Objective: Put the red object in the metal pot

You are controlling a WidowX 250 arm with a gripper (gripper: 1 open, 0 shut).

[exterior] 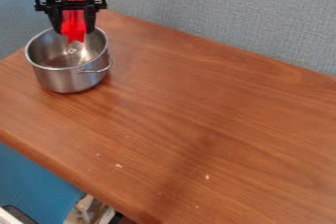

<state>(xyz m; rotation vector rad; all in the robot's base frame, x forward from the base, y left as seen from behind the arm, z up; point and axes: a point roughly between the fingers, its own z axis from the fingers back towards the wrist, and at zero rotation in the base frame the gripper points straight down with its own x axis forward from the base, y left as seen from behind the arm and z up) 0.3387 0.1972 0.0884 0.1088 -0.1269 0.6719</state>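
Your gripper (75, 22) is clamped on the red object (75, 26), holding it upright over the metal pot (69, 62) at the table's (197, 120) far left.

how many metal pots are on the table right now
1. The metal pot stands near the table's far left corner, below the gripper, which holds the red object over its opening. No other pot is visible.
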